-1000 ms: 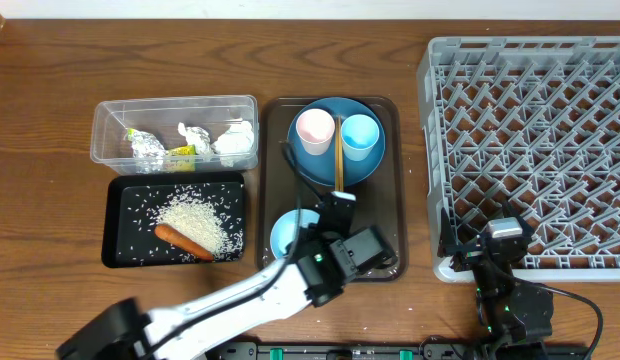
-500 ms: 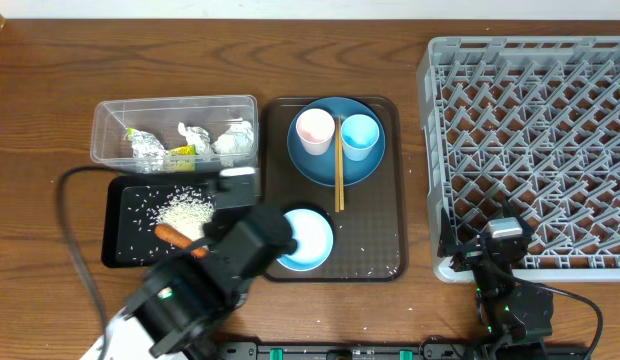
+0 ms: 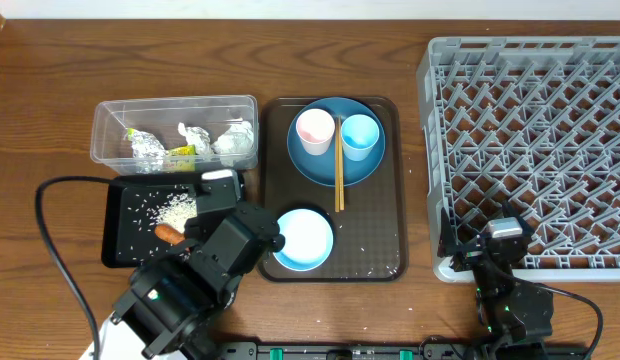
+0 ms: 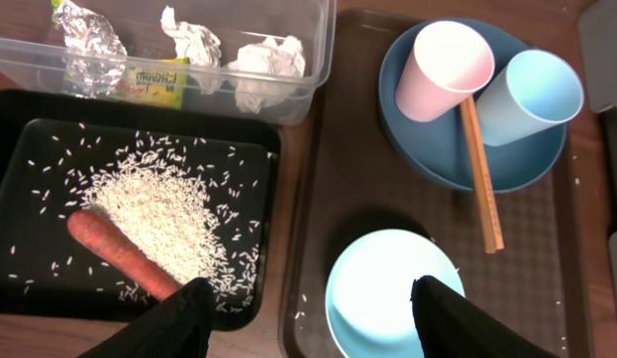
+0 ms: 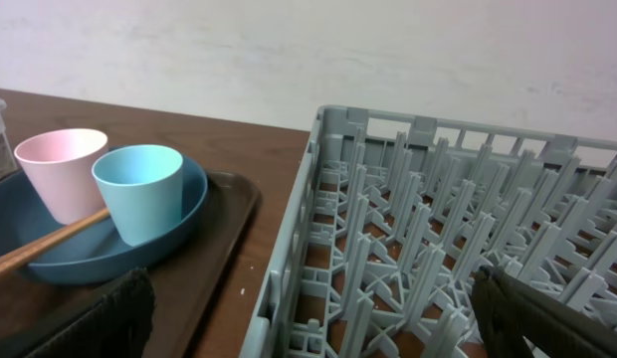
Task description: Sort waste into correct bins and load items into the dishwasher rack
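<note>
On brown tray (image 3: 375,235), front part: pale bowl (image 3: 305,238) sits free, empty. Left gripper (image 4: 310,303) has let go and backed off to brown tray's left edge, fingers spread, holding nothing. Bowl looks ready for rack (image 3: 530,150).

Left of brown tray:
- black tray (image 3: 120,185) holds rice (image 3: 180,210), carrot (image 3: 170,233)
- clear tub (image 3: 105,135) holds napkins (image 3: 233,140), wrapper (image 3: 180,152)

Back of brown tray: blue plate (image 3: 320,165) with pink cup (image 3: 315,130), blue cup (image 3: 359,135), chopsticks (image 3: 338,175).

Right of brown tray: rack empty. Right gripper (image 5: 318,318) spread wide, holding nothing.

Dark brown wooden table (image 3: 50,70) — grain showing — backed by a plain white wall (image 5: 289,50).
</note>
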`<state>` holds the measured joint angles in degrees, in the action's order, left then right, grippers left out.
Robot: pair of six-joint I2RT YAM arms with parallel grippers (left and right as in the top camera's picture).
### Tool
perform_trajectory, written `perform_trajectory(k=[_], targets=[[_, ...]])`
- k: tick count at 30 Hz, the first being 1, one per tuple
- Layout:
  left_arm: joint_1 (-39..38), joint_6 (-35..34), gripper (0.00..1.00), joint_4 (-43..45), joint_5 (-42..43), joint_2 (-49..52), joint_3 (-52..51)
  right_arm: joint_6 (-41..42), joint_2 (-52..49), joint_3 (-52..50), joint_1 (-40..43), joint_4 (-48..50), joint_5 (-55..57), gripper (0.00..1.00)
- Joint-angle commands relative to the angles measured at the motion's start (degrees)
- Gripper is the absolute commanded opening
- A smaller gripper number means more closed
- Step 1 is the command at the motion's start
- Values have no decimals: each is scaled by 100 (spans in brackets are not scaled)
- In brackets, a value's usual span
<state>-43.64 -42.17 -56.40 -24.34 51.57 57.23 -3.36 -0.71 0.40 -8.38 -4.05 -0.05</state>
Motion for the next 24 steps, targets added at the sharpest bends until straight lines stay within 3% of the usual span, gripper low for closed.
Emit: perform_trajectory(k=[1, 14, 24], targets=[[22, -131, 66, 79, -13, 122, -33, 52, 33, -11, -42, -24, -22, 99], [24, -243, 66, 577, 289, 846, -33, 55, 33, -11, -44, -24, -22, 99], [24, 542, 66, 1593, 1327, 1486, 98, 52, 33, -11, -42, -24, -22, 99]])
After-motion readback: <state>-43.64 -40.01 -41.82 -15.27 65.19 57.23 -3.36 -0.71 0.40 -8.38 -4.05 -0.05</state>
